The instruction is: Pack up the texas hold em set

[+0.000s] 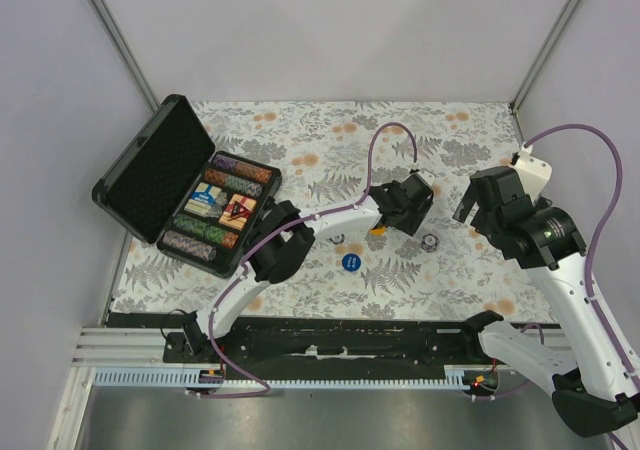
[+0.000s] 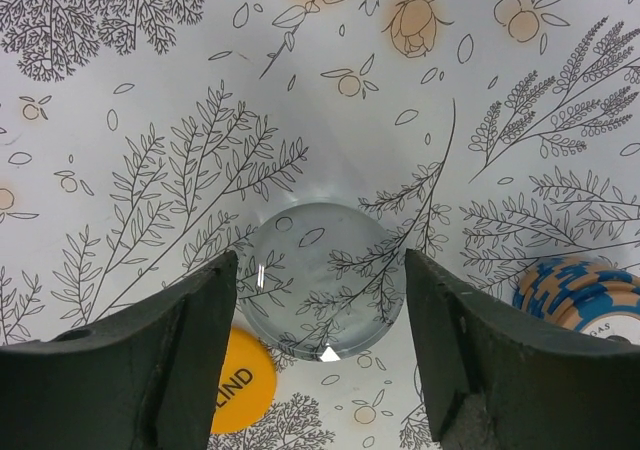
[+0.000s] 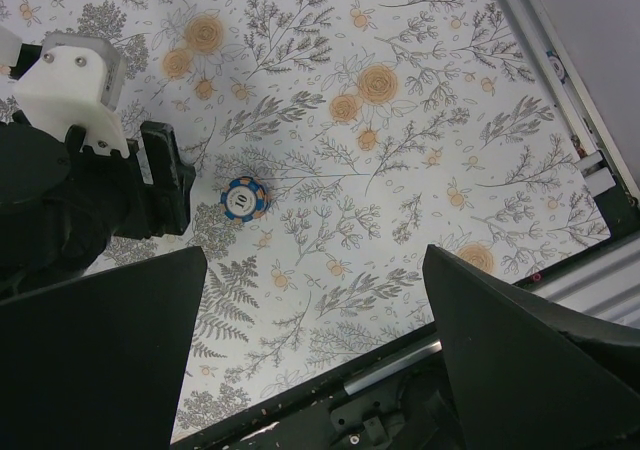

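The black case (image 1: 150,170) of the texas hold em set lies open at the left, holding rows of striped chips (image 1: 238,174) and a red-orange card box (image 1: 238,211). My left gripper (image 2: 320,260) is low over the cloth and open. A clear round disc (image 2: 322,282) lies between its fingers (image 2: 170,350), which stand close to the disc's edges. An orange button (image 2: 242,380) shows beside the left finger, and a blue-and-orange chip (image 2: 583,295) lies to the right. A blue button (image 1: 350,262) lies nearer the arms. My right gripper (image 3: 315,260) hangs open and empty.
The floral cloth (image 1: 330,140) covers the table. A black rail (image 1: 330,335) runs along its near edge, and the same rail (image 3: 400,390) shows just below my right gripper. The left arm's wrist (image 3: 90,170) sits close to the blue chip (image 3: 245,198).
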Action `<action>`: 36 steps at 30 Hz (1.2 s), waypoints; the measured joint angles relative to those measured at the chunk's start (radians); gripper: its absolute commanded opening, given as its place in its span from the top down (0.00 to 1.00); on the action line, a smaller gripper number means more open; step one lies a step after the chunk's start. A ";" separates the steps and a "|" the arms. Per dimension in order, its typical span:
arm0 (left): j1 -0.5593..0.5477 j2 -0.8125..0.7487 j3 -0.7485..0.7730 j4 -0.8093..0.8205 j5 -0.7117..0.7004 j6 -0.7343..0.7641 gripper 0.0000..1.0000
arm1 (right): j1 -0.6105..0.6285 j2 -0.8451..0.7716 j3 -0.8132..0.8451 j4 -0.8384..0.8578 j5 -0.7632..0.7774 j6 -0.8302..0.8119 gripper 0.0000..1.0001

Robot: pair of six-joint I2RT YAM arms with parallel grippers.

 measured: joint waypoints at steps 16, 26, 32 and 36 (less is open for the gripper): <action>-0.001 -0.001 0.003 -0.023 0.003 0.000 0.44 | 0.000 0.000 -0.007 -0.001 -0.007 0.007 0.03; 0.030 -0.060 -0.050 -0.084 -0.029 -0.080 0.48 | 0.000 0.009 -0.007 -0.001 -0.023 0.020 0.03; 0.134 -0.240 -0.148 -0.113 -0.055 -0.120 0.49 | 0.000 0.022 -0.007 0.000 -0.034 0.031 0.03; 0.219 -0.394 -0.217 -0.108 -0.084 -0.149 0.49 | 0.000 0.036 -0.007 0.008 -0.046 0.038 0.03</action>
